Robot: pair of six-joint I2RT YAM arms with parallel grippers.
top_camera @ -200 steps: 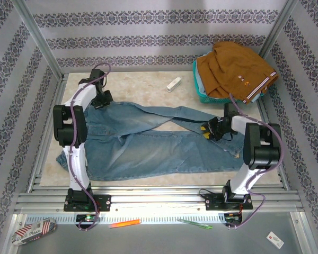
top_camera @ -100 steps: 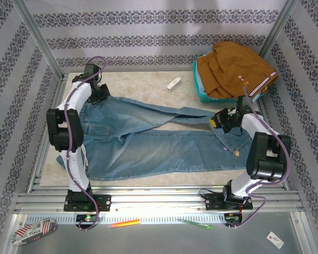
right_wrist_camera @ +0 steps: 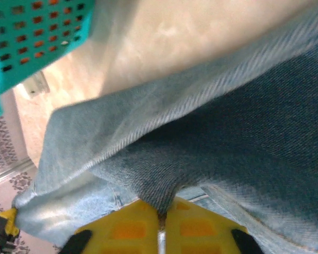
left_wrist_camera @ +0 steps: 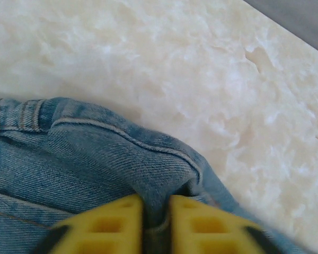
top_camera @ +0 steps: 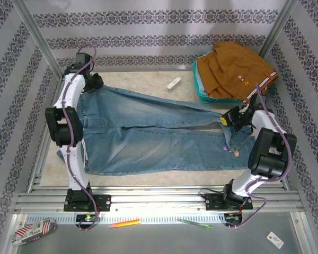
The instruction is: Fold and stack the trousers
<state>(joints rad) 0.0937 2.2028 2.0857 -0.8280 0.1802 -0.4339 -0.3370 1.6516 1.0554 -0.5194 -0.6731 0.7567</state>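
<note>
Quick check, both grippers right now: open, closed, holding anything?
Left gripper: closed, pinching the trousers at the waist end.
Right gripper: closed, pinching the trousers near a leg end.

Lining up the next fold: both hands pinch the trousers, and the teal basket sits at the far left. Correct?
No. The top view shows the teal basket at the far right, not the left. The rest holds: the left hand pinches the trousers at the waistband end, and the right hand pinches a leg end.
</note>
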